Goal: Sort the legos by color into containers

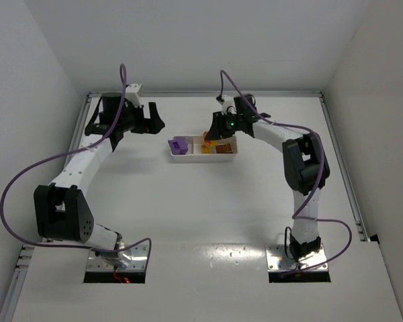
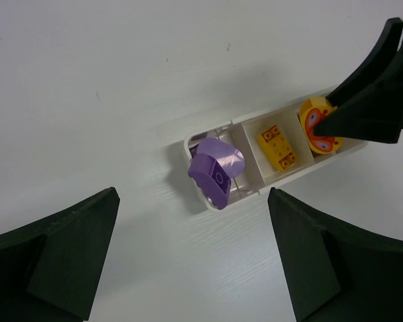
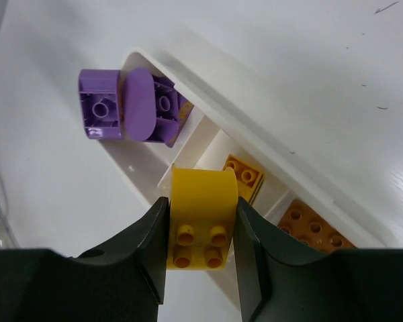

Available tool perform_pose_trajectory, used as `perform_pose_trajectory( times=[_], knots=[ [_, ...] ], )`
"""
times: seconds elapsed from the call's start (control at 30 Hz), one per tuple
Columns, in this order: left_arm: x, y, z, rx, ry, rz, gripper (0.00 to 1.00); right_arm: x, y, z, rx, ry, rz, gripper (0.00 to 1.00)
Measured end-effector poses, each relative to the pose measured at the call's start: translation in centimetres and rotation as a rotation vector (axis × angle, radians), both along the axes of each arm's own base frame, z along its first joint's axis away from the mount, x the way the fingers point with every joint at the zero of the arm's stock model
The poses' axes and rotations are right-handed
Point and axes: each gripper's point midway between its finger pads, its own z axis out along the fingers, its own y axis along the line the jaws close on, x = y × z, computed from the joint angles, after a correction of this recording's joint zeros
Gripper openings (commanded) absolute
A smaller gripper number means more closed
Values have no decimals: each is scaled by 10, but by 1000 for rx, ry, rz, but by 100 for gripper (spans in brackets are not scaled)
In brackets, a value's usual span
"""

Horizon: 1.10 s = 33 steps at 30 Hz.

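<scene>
**Right gripper (image 3: 201, 231) poised to drop yellow brick**

Right gripper is clamped on a yellow curved plastic lego brick (image 3: 203, 191), holding it above the long white 3-compartment plastic tray (image 1: 188, 158), approx over the mid cell. Left gripper (image 1: 151, 122) is spread wide w/ nothing in it, off to the side of the tray's purple end, not touching.

Step in hand looks like the drop. Next move needs the brick centred over the yellow cell, lowered, then let go.

Contents:
- End cell: purple bricks (image 2: 215, 171), 1 tilted over the rim.
- Mid cell: yellow studded brick (image 2: 279, 146).
- Other end cell: reddish-brown brick (image 3: 312, 228).
</scene>
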Motion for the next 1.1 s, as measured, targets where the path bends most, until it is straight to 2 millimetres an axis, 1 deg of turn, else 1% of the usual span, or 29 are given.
perform_pose_trajectory(
  times=[0.07,0.2,0.23,0.3,0.37,0.4,0.47,0.5,0.57,0.63,0.67,0.77,0.83,0.87,0.93,1.03,1.1],
  knots=[
    [0,2,1,4,-4,6,100,0,10,-10,-20,0,16,8],
    [0,5,-3,9,1,15,100,-8,27,-25,-51,12,56,8],
    [-1,6,-4,12,2,16,100,-10,30,-29,-55,14,65,10],
    [-1,7,-6,13,8,19,100,-12,34,-35,-64,18,76,17],
    [-2,8,-9,14,12,21,100,-12,33,-39,-76,20,75,24],
    [-2,8,-9,15,13,22,100,-11,31,-42,-86,23,71,30],
    [-2,8,-9,15,13,22,100,-11,30,-42,-92,20,67,38],
    [-2,8,-9,14,13,21,100,-10,30,-43,-95,18,64,46],
    [-2,8,-10,14,15,20,100,-9,28,-43,-103,15,58,51],
    [-1,8,-12,16,19,22,100,-8,28,-44,-106,14,54,63],
    [-1,8,-13,18,20,24,100,-8,27,-44,-107,12,54,67],
    [-2,10,-18,26,27,27,100,-9,27,-42,-107,10,53,72],
    [-3,12,-23,30,36,33,100,-13,25,-33,-100,6,51,73],
    [-4,13,-26,33,41,37,100,-18,24,-25,-96,3,50,73],
    [-5,15,-31,38,47,41,100,-24,22,2,-73,-23,49,74],
    [-6,17,-36,56,50,41,100,-31,17,64,-14,-125,42,74],
    [-7,19,-40,69,46,39,100,-37,6,108,19,-205,28,74]
  ],
)
